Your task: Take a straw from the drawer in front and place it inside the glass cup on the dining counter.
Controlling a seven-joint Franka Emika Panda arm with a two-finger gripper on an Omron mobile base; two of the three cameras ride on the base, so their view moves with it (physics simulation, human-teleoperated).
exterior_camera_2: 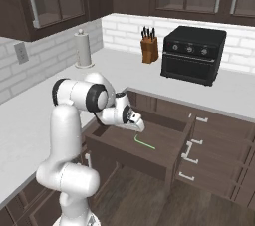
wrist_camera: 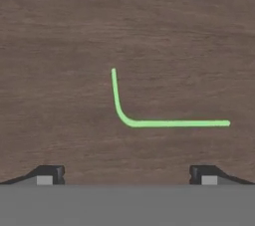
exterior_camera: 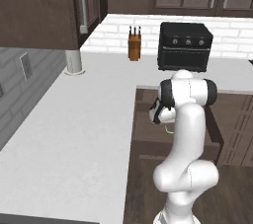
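My arm (exterior_camera_2: 67, 135) was glossy white, built of fat rounded links with dark bands at the joints. My hand (exterior_camera_2: 130, 118) was white with black trim, and its fingertips (wrist_camera: 50, 175) were small, dark and blocky.

The straw (exterior_camera_2: 144, 143) lies flat in the pulled-out drawer (exterior_camera_2: 172, 158) (below the counter (exterior_camera_2: 124, 65)), oven (exterior_camera_2: 192, 55) behind it.

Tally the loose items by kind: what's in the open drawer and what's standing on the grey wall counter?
Straw, in the drawer: 1
Knife block: 1
Toaster oven: 1
Paper towel roll: 1
Total: 4
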